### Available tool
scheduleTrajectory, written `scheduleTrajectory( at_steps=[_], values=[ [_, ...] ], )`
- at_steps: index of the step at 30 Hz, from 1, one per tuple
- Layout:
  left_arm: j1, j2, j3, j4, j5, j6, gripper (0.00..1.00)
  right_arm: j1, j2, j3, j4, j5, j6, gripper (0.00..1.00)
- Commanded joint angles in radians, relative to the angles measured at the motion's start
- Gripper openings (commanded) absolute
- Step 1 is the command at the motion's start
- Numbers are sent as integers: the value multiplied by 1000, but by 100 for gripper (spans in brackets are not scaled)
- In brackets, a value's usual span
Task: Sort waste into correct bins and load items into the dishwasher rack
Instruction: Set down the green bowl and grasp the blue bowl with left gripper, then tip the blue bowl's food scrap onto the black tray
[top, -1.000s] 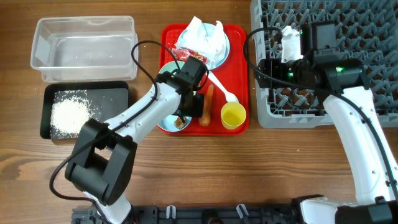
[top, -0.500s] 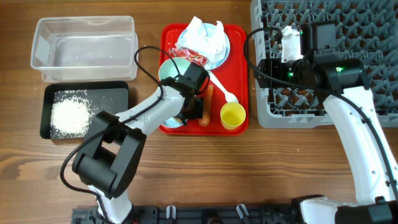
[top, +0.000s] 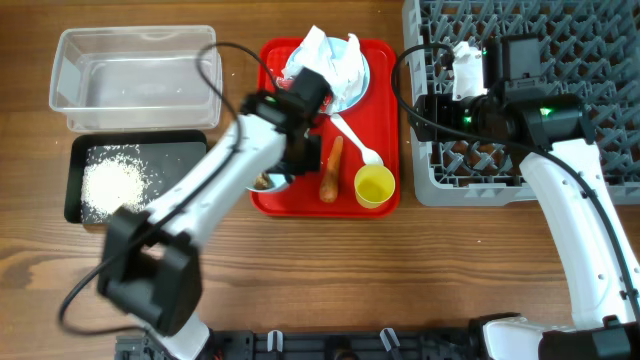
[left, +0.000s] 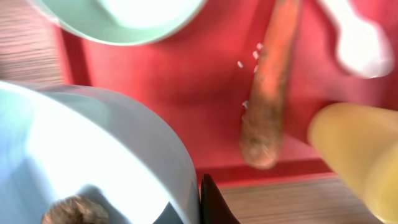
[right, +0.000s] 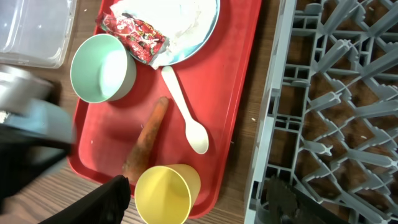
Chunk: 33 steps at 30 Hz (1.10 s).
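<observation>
the left gripper (left: 202, 196) is being held pinched shut on the rim of the pale blue bowl (left: 93, 155), with one dark finger (left: 214, 202) being shown outside the wall and the other being shown inside it. the bowl is being kept at the front left corner of the red tray (left: 186, 81), overlapping its edge, and whether it is being lifted clear cannot be told. a brown food lump (left: 68, 211) is being carried loose in the bottom of the bowl. the bowl is being judged as light and stiff, with a smooth glossy wall that may slip in a thin rim pinch, so a deep bite over the rim is being favoured, and the bowl is best being kept level until it is over a bin, since the lump is likely to roll out when tipped. the carrot (left: 273, 93) and the yellow cup (left: 360, 149) are being left on the tray just beside the bowl. the right gripper (right: 196, 199) is being held wide open with nothing in it, over the left edge of the dishwasher rack (top: 560, 60).
</observation>
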Motion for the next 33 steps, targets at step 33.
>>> scheduleTrajectory(
  at_steps=[33],
  values=[
    [1241,254,-186,117,1558,623,4,-2,11,16,25,13,41,100]
  ],
)
